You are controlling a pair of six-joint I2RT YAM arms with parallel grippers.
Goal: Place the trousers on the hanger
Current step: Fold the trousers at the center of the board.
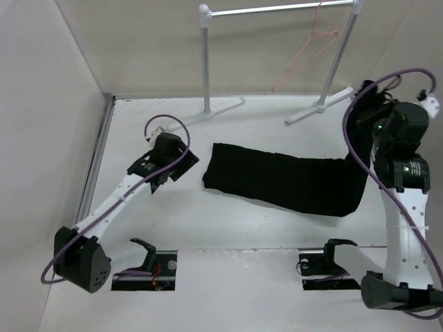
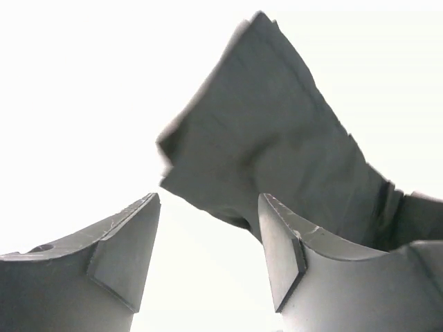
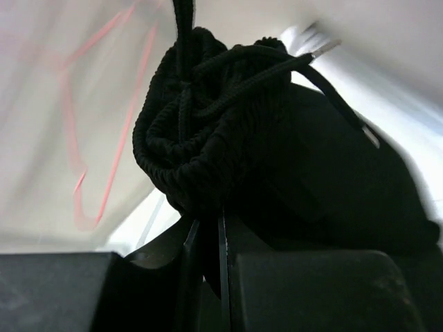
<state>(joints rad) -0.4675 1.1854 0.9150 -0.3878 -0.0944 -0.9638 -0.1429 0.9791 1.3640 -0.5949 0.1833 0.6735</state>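
Across most of the top view spreads the white surface (image 1: 228, 232). On it the trousers (image 1: 284, 181) lie as a long black band running from centre left toward the lower right. At their right end the cloth turns and climbs off the surface toward the upper right of the frame. Behind them, along the top edge, stands a white rack (image 1: 205, 66) with two posts, flat feet and a tube rail. At the right edge the right arm (image 1: 405, 207) rises from its base, and the right gripper (image 1: 365, 97) sits at the top of the lifted cloth. In the right wrist view its jaws are clamped on a bunched, ribbed part of the trousers, with a tangled black drawstring (image 3: 235, 66) lying over the bunch. At centre left the left arm (image 1: 114, 200) reaches inward, and the left gripper (image 1: 172, 166) is near the flat left end of the trousers but apart from it. In the left wrist view its jaws stand apart with nothing between them, and a corner of the dark cloth lies beyond the tips. The hanger (image 1: 299, 61) hangs tilted from the rail at the upper right of the top view, just left of the right post. It shows as a blurred pink line at the upper left of the right wrist view.
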